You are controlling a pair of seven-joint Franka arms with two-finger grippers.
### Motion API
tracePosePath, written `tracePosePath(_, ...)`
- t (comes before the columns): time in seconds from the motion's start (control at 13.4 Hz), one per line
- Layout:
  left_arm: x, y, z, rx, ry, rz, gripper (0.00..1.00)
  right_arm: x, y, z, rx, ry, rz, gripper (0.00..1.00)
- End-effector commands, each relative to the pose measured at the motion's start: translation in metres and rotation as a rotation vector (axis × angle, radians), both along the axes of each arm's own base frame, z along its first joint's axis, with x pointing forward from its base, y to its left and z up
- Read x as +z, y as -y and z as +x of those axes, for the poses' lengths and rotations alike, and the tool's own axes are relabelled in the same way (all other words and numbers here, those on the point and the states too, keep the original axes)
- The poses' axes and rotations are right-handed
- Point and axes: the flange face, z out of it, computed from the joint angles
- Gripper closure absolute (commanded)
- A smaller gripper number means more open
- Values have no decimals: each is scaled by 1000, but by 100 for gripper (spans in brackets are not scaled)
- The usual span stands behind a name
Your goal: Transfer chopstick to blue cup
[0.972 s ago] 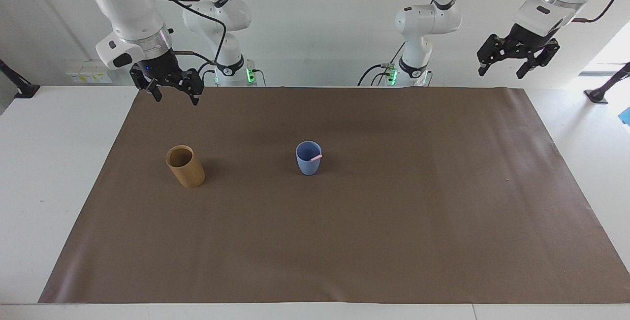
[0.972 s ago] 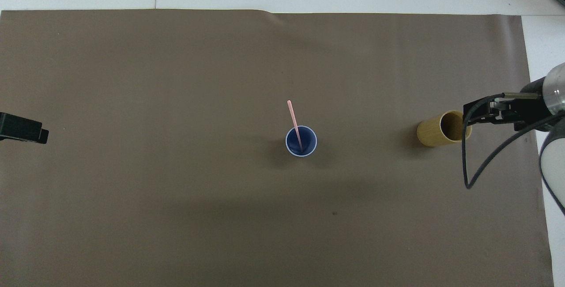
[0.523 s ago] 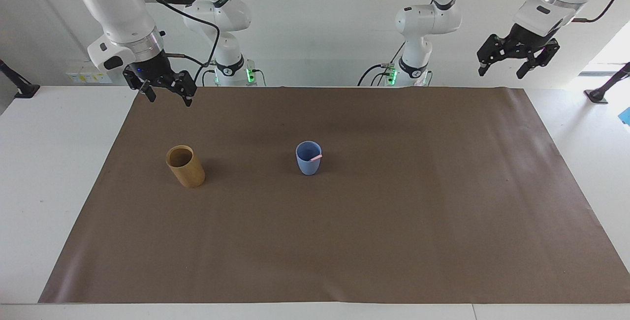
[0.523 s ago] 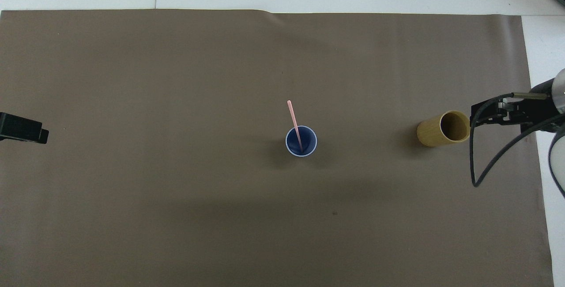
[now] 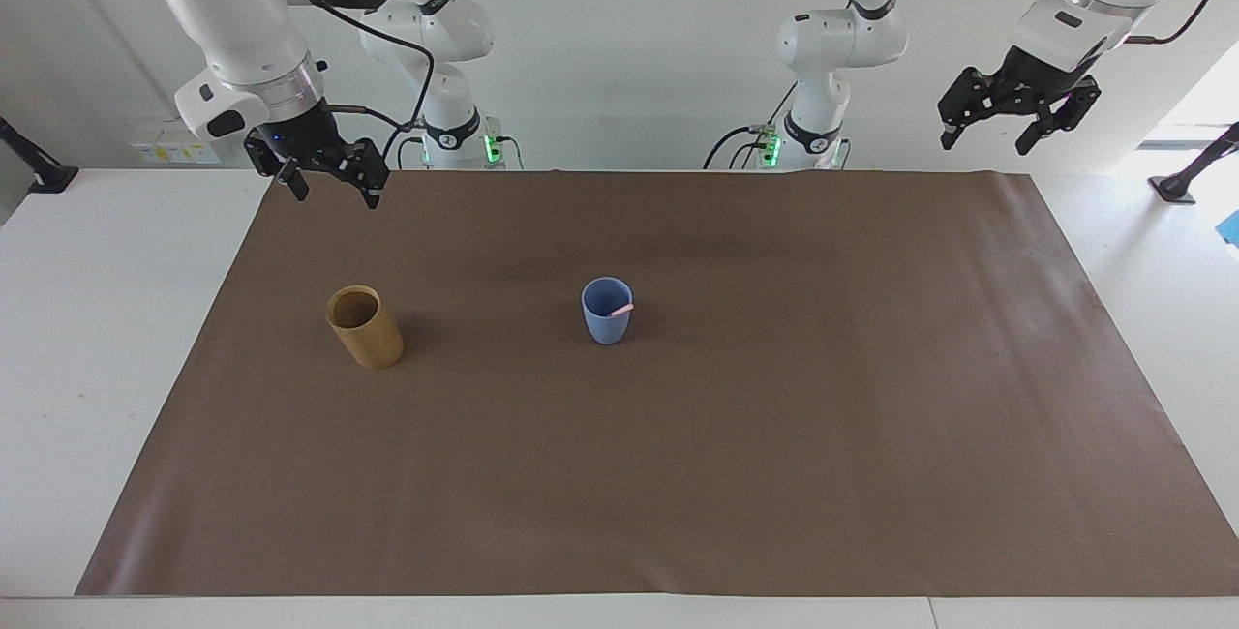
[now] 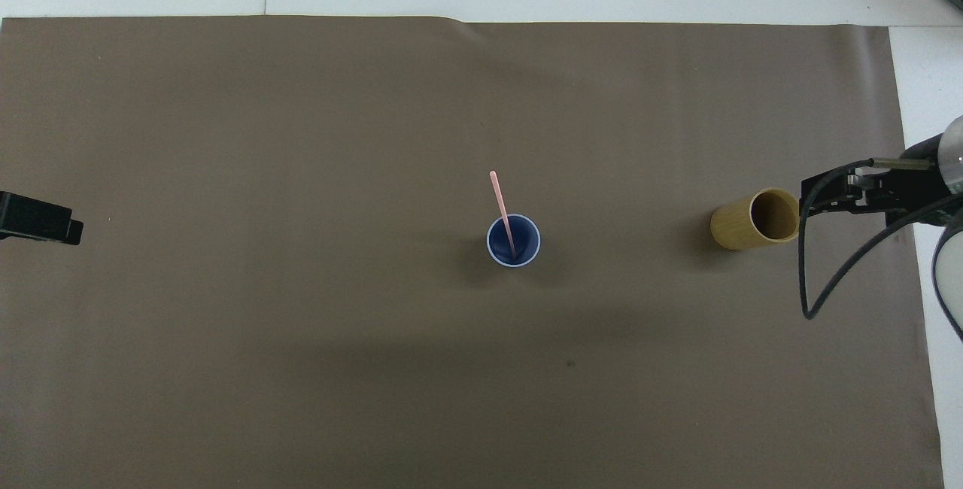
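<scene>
The blue cup (image 5: pixel 607 319) stands upright mid-table on the brown mat; it also shows in the overhead view (image 6: pixel 530 242). One pale pink chopstick (image 5: pixel 621 309) stands in it, leaning on the rim, with its upper end tilted away from the robots (image 6: pixel 498 199). My right gripper (image 5: pixel 329 189) is open and empty, raised over the middle of the mat's edge at the right arm's end; it also shows in the overhead view (image 6: pixel 816 195). My left gripper (image 5: pixel 989 137) is open and empty, held high over the left arm's end of the table; its tip shows in the overhead view (image 6: pixel 71 227).
A tan wooden cylindrical holder (image 5: pixel 365 327) stands beside the blue cup toward the right arm's end; its open mouth (image 6: pixel 775 216) looks empty. The brown paper mat (image 5: pixel 678 474) covers most of the white table.
My right gripper has drawn back from near the tan holder toward the right arm's end of the table and has stopped. The cup, chopstick and left arm have not moved.
</scene>
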Motion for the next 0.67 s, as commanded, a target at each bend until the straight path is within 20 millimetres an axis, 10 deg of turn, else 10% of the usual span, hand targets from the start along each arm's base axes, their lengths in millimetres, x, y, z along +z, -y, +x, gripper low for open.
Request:
tracePosePath(0.0, 5, -4, -5, 4, 11, 0, 0, 3, -6, -2, 19, 31, 10, 0)
tracePosePath(0.6, 5, -3, -5, 3, 11, 0, 0, 12, -5, 2, 17, 65, 15, 0)
